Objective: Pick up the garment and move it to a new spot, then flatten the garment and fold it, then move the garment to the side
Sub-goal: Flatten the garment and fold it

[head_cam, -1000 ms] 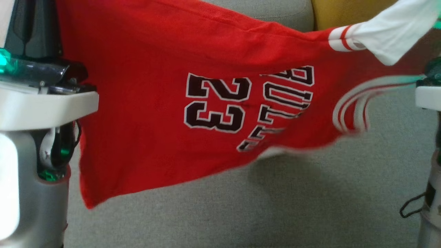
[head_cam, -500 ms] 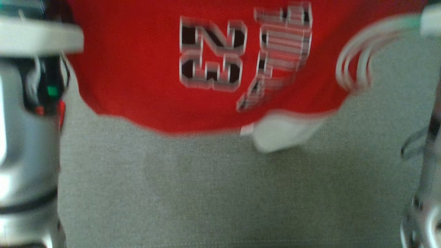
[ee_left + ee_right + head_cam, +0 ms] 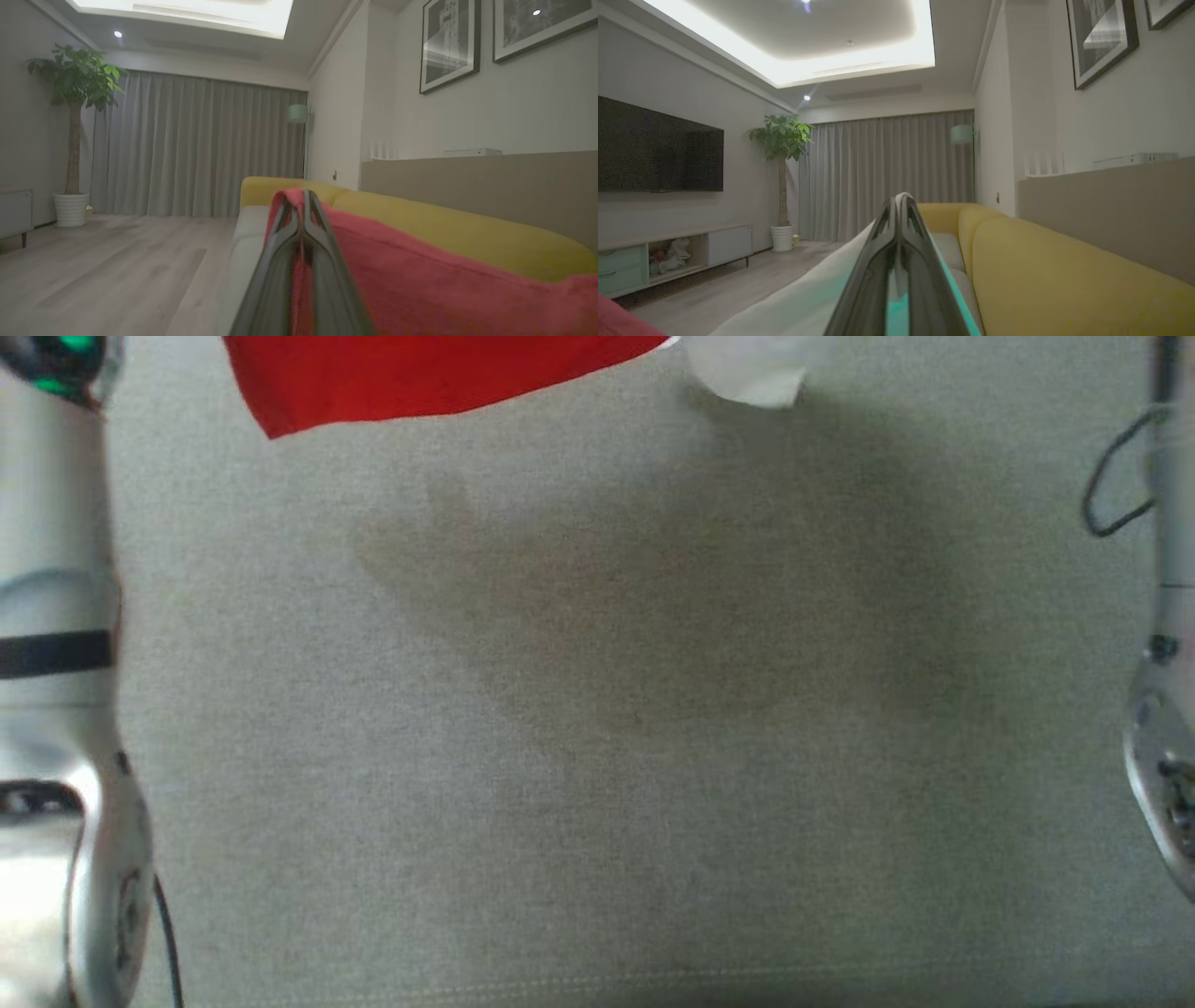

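Garment (image 3: 420, 378), a red jersey w/ white sleeve (image 3: 747, 369), hung in the air btwn both jaws, over the grey sofa seat (image 3: 597, 756), apparently not touching it. Left jaws were pinched tight on its red edge, cloth running off to their right. Right jaws were pinched on the white part, cloth trailing to their left. Judged step: carrying it to a new spot, flattening not begun. Next move prob. needs both arms lowering evenly, cloth kept taut so it lands w/o bunching. Yellow backrest (image 3: 467, 233) sat just beyond the jaws; plant (image 3: 74, 93) & TV (image 3: 658, 144) were well apart.
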{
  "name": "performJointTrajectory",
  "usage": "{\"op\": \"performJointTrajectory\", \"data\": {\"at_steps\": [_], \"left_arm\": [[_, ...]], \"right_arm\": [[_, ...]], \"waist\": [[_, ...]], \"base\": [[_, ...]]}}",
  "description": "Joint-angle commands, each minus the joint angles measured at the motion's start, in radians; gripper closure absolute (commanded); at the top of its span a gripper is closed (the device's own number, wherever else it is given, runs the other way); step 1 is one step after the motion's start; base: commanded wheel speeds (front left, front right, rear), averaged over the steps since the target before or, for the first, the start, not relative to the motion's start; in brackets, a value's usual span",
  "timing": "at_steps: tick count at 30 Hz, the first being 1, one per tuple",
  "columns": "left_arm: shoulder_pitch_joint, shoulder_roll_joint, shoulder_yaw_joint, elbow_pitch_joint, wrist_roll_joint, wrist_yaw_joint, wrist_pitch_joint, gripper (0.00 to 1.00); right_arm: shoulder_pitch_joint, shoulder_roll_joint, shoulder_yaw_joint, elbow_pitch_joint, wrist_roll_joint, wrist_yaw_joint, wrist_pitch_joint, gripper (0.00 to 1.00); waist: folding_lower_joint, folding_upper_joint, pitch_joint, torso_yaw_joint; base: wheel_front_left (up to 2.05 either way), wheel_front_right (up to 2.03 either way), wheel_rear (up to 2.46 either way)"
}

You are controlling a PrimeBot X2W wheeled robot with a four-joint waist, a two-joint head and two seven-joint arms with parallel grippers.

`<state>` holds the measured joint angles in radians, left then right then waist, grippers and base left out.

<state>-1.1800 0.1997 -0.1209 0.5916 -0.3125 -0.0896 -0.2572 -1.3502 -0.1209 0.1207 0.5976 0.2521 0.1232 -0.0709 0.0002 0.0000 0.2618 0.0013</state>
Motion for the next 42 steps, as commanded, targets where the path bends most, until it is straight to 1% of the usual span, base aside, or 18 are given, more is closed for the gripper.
{"op": "performJointTrajectory", "data": {"at_steps": [1, 7, 11, 13, 16, 18, 20, 21, 23, 27, 31, 34, 37, 42], "left_arm": [[-0.043, 0.028, 0.005, 0.014, 0.007, -0.009, -0.004, 1.00], [-0.036, -0.016, -0.006, 0.268, -0.009, -0.024, -0.004, 1.00], [-0.021, -0.032, -0.011, 0.413, -0.025, -0.031, -0.004, 1.00], [-0.018, -0.038, -0.011, 0.461, -0.037, -0.034, -0.004, 1.00], [-0.018, -0.038, -0.010, 0.492, -0.056, -0.038, -0.004, 1.00], [-0.008, -0.031, 0.004, 0.461, -0.066, -0.039, -0.004, 1.00], [0.027, -0.018, 0.021, 0.402, -0.064, -0.040, -0.004, 1.00], [0.089, -0.014, 0.043, 0.339, -0.062, -0.040, -0.004, 1.00], [0.166, -0.023, 0.065, 0.276, -0.064, -0.040, -0.004, 1.00], [0.350, -0.042, 0.089, 0.144, -0.058, -0.041, -0.004, 1.00], [0.543, -0.057, 0.105, 0.008, -0.053, -0.041, -0.004, 1.00], [0.677, -0.062, 0.105, -0.094, -0.044, -0.041, -0.004, 1.00], [0.804, -0.064, 0.103, -0.170, -0.042, -0.041, -0.004, 1.00], [0.969, -0.062, 0.096, -0.271, -0.047, -0.027, 0.035, 1.00]], "right_arm": [[-0.037, 0.036, 0.017, 0.019, -0.004, 0.008, -0.008, 1.00], [-0.044, 0.062, 0.075, 0.305, 0.018, 0.008, -0.045, 1.00], [-0.017, 0.069, 0.110, 0.431, 0.046, 0.008, -0.066, 1.00], [-0.003, 0.070, 0.142, 0.459, 0.088, 0.008, -0.074, 1.00], [0.013, 0.070, 0.192, 0.474, 0.137, 0.008, -0.098, 1.00], [0.031, 0.070, 0.207, 0.474, 0.167, 0.008, -0.122, 1.00], [0.068, 0.070, 0.234, 0.458, 0.198, 0.008, -0.138, 1.00], [0.123, 0.070, 0.251, 0.443, 0.219, 0.008, -0.156, 1.00], [0.197, 0.070, 0.258, 0.419, 0.236, 0.008, -0.172, 1.00], [0.392, 0.066, 0.239, 0.331, 0.259, 0.008, -0.187, 1.00], [0.627, 0.052, 0.205, 0.173, 0.261, 0.008, -0.190, 1.00], [0.815, 0.039, 0.150, 0.025, 0.252, 0.008, -0.181, 1.00], [1.010, 0.041, 0.079, -0.147, 0.228, 0.008, -0.116, 1.00], [1.314, 0.062, -0.024, -0.484, 0.185, 0.008, 0.082, 1.00]], "waist": [[-0.0002, 0.0000, 0.009, -0.002], [-0.0002, 0.0000, 0.048, -0.013], [-0.0002, 0.0000, 0.074, -0.021], [-0.0002, 0.0000, 0.088, -0.022], [-0.0002, 0.0000, 0.109, -0.027], [-0.0002, 0.0000, 0.120, -0.030], [-0.0002, 0.0000, 0.125, -0.036], [-0.0002, 0.0000, 0.115, -0.041], [-0.0002, 0.0000, 0.096, -0.041], [-0.0002, 0.0000, 0.048, -0.038], [-0.0002, 0.0000, -0.001, -0.035], [-0.0002, 0.0000, -0.033, -0.027], [-0.0002, 0.0000, -0.067, -0.019], [-0.0002, 0.0000, -0.116, -0.015]], "base": [[0.00, 0.00, 0.00], [0.00, 0.00, 0.00], [0.00, 0.00, 0.00], [0.00, 0.00, 0.00], [0.00, 0.00, 0.00], [0.00, 0.00, 0.00], [0.00, 0.00, 0.00], [0.00, 0.00, 0.00], [0.00, 0.00, 0.00], [0.00, 0.00, 0.00], [0.00, 0.00, 0.00], [0.00, 0.00, 0.00], [0.00, 0.00, 0.00], [0.00, 0.00, 0.00]]}}
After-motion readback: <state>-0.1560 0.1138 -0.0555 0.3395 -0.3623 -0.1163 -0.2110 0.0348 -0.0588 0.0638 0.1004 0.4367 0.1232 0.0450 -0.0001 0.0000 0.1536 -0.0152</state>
